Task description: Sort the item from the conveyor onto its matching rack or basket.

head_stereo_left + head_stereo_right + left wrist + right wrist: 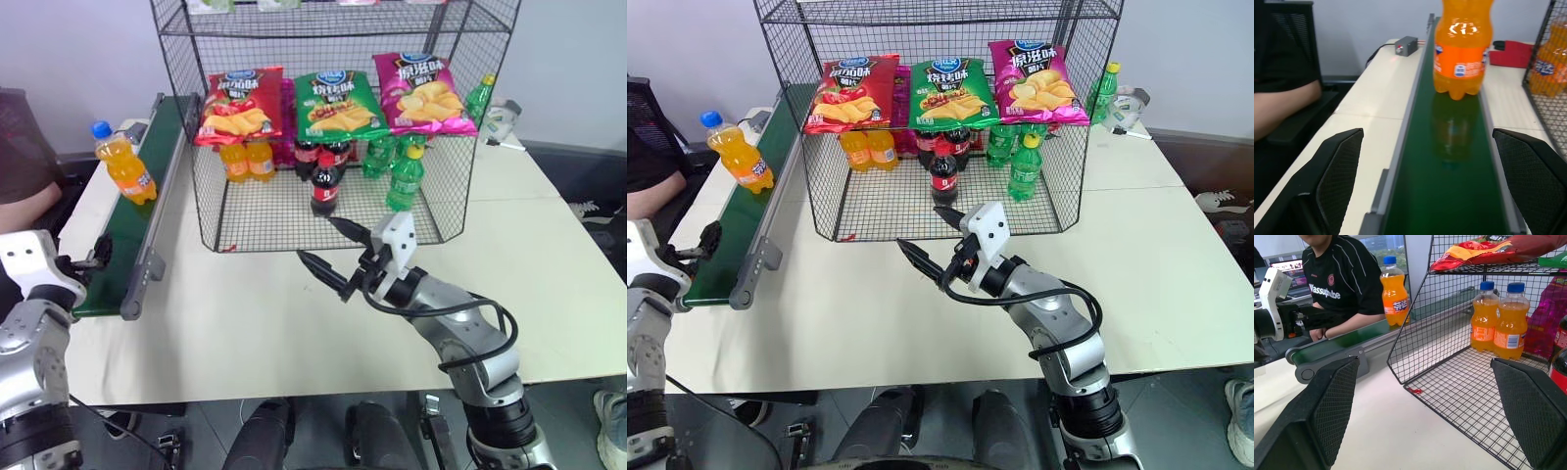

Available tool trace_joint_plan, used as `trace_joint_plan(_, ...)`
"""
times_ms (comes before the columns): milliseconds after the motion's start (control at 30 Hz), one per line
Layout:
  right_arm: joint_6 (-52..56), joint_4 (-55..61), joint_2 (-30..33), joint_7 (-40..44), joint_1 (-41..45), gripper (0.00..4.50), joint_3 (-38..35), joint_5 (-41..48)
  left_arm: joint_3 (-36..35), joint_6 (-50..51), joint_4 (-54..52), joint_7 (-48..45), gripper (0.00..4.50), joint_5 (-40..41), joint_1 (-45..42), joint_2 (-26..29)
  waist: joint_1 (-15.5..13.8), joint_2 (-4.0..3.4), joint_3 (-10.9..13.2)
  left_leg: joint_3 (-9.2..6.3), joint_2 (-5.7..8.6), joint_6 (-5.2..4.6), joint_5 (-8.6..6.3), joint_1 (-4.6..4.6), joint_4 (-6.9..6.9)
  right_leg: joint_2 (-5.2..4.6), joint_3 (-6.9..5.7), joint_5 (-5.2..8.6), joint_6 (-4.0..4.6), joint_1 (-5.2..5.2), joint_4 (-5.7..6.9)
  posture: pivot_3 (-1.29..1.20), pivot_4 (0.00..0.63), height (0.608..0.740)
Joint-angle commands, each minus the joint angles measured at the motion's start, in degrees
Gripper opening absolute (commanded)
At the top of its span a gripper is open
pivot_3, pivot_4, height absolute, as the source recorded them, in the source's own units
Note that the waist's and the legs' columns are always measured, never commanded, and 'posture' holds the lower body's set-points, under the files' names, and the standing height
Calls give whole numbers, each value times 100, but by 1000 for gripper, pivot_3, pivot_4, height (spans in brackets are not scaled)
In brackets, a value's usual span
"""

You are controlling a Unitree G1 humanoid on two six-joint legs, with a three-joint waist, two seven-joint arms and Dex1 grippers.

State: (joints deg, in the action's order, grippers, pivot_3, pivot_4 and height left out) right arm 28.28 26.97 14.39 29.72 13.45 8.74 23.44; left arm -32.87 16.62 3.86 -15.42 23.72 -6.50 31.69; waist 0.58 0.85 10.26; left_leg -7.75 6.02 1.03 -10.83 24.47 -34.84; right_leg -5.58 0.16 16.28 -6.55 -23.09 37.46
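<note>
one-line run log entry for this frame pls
item: orange soda bottle upright on conveyor | left gripper jaws open at belt end, bottle ahead | right gripper jaws open before rack

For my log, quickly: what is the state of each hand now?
Left hand: open, holding nothing.
Right hand: open, holding nothing.

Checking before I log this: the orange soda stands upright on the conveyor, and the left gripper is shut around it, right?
Not quite. The orange soda does stand upright on the conveyor, but the left gripper is open and short of it; the left wrist view shows both fingers spread wide, bottle beyond them.
</note>
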Motion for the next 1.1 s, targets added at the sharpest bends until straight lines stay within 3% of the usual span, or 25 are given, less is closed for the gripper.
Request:
trace_joint_plan(33,-132,117,-97,-22,17,4500,-8,80,-171,-126,-148,-38,4421,39,-66,124,3,0,0,0,0,0,0,0,0,0,0,0,0,0,0,0,150,740)
trace_joint_plan(633,-171,79,-103,7,18,4500,-14,86,0,133,-353,-320,4421,302,-180,101,5,0,0,0,0,0,0,0,0,0,0,0,0,0,0,0,150,740)
trace_joint_plan(1067,-142,57,-107,61,61,4500,-8,114,233,11,-546,-380,4421,16,-204,233,4,0,0,0,0,0,0,0,1,0,0,0,0,-1,0,0,150,740)
trace_joint_plan(1100,-141,52,-107,63,65,4500,-13,116,227,17,-548,-377,4197,11,-212,224,2,0,0,0,0,0,0,0,1,0,0,0,0,-1,0,0,150,740)
